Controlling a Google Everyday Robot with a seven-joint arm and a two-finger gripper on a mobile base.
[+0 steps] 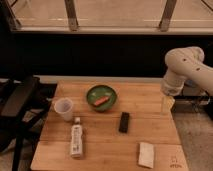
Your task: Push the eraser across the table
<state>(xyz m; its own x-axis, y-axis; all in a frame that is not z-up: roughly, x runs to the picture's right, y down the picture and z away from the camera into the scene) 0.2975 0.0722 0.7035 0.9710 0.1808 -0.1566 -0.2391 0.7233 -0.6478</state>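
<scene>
The pincer (pixel 167 103) is hanging with its tip pointing down. The wrist (pixel 173 86) is sitting directly above it, and the white arm (pixel 189 62) is arching up and rightward from there.

Table (pixel 150 131) matt wood; bowl (pixel 109 93) glossy; cup (pixel 63 108) translucent plastic; gripper (pixel 167 103) at table's right edge, below smooth white arm (pixel 187 62)

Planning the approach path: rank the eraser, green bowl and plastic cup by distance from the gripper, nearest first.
The gripper hangs at the right edge of the table.
1. eraser, mid-table, slightly right of centre.
2. green bowl, back centre.
3. plastic cup, far left.
</scene>
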